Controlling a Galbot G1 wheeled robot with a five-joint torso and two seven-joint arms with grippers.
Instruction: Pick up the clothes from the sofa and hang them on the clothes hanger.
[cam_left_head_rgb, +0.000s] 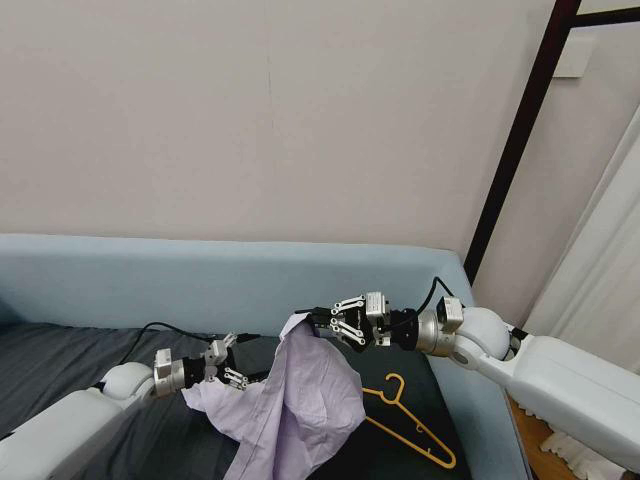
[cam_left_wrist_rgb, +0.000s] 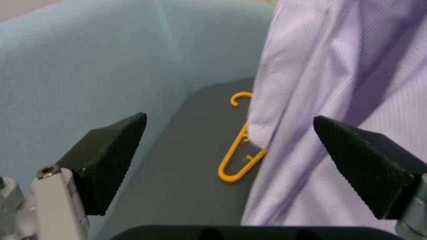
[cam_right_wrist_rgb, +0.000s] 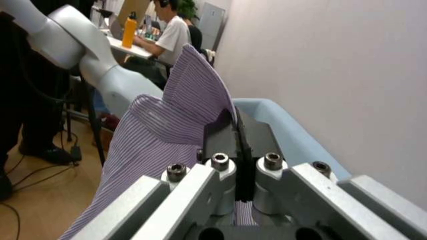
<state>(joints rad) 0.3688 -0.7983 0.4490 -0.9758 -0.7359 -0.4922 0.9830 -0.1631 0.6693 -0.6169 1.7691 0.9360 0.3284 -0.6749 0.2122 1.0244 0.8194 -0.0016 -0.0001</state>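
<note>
Head view, mid-pickup: the right tool (cam_left_head_rgb: 318, 322), clamped on the lilac shirt (cam_left_head_rgb: 305, 400), holds it partly off the sofa (cam_left_head_rgb: 200, 280) while the left tool (cam_left_head_rgb: 225, 365) gapes empty beside it; next, I judge, comes the left tool reaching the shirt's held-up edge.

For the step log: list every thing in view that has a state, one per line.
shirt: pinched at its top edge and lifted, lower folds draped down to the sofa seat
hanger: lying flat on the seat, nothing on it
right gripper: shut on the shirt, held above the seat
left gripper: open, low beside the shirt's lower folds
</note>
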